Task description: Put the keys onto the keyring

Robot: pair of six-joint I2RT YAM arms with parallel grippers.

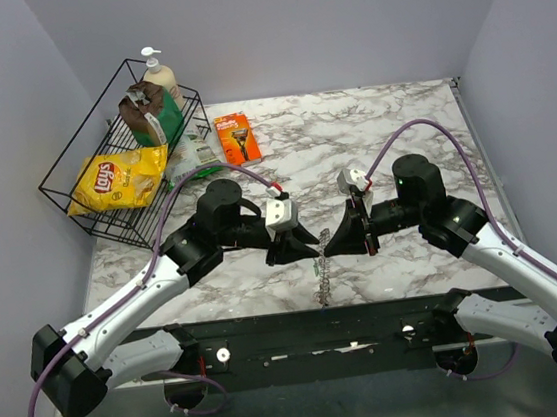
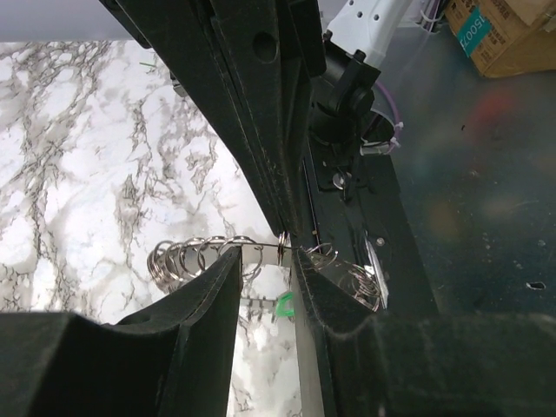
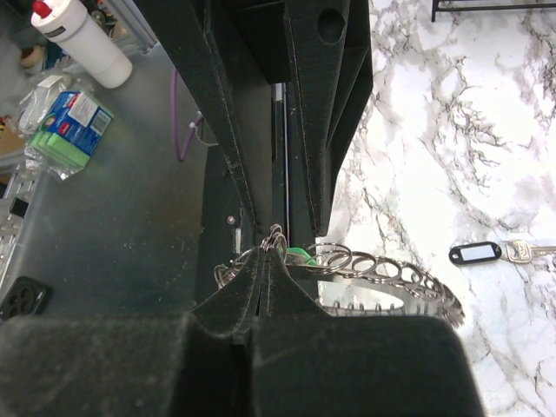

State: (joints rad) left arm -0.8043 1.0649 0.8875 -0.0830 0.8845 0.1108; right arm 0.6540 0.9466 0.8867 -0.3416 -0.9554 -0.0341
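The marble bench (image 1: 402,144) fills the view, and both arms reach in from its near edge, nose to nose at the middle. Back on the left corner sits the wire basket (image 1: 120,227) with a yellow chips bag (image 1: 119,179) inside, and the orange razor pack (image 1: 237,138) lies flat just beside it. Now to the action: the right tool (image 1: 342,236) is clamped tight, fingers pressed together on the keyring (image 1: 320,276), pinching a few loops of the grey coil at its tips. The left tool (image 1: 293,245) faces it with a narrow gap between its fingers, and the coil runs across that gap at the fingertips; whether the fingers are actually pinching the wire cannot be told. The rest of the ring trails from between the two tools toward the near edge of the bench. Down in the left tool's gap a green-tagged key (image 2: 282,304) shows, close by the coil. Off on the marble, well apart from the ring, lies the silver key (image 3: 486,253) with its dark oval loop.
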